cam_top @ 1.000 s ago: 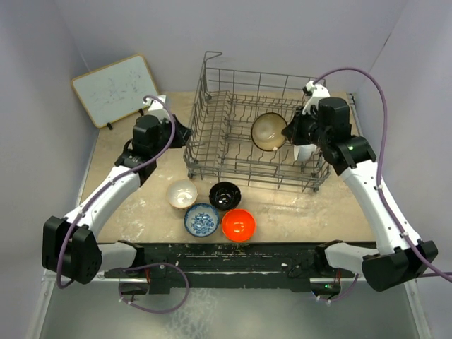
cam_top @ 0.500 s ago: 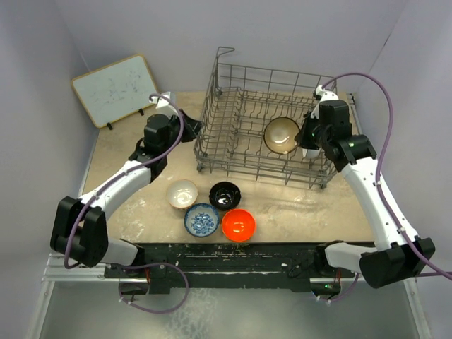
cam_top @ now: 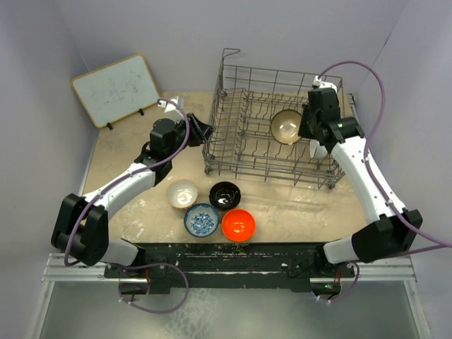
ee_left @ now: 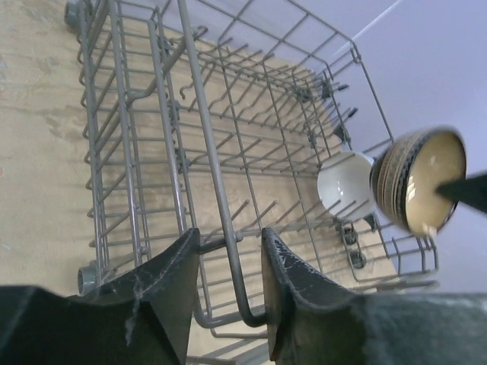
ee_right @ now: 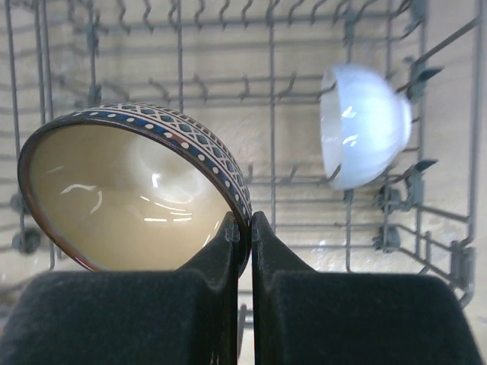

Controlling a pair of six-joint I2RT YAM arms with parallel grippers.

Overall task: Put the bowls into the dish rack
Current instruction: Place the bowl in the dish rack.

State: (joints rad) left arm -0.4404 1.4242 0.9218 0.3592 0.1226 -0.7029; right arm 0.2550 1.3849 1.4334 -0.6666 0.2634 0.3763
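Observation:
The grey wire dish rack [cam_top: 279, 72] stands at the back of the table. My left gripper [cam_top: 205, 131] is opening around a wire loop of its left wall [ee_left: 217, 167]. My right gripper [cam_top: 305, 127] is shut on the rim of the brown-rimmed patterned bowl [cam_top: 286, 126], holding it on edge inside the rack over the tines [ee_right: 129, 198]. A white bowl [ee_right: 365, 137] sits on edge in the rack's right end. The cream bowl [cam_top: 183, 193], black bowl [cam_top: 224, 195], blue-and-white bowl [cam_top: 201, 219] and orange-red bowl [cam_top: 238, 224] sit on the table in front of the rack.
A white board [cam_top: 116, 88] leans against the back left wall. The rack's loop handle [cam_top: 229, 51] sticks up at its far left corner. Walls close in on both sides; the rack's right end is near the right wall.
The rack has slid right with my left gripper on it. My right gripper has moved the same way with the brown-rimmed bowl, staying inside the rack.

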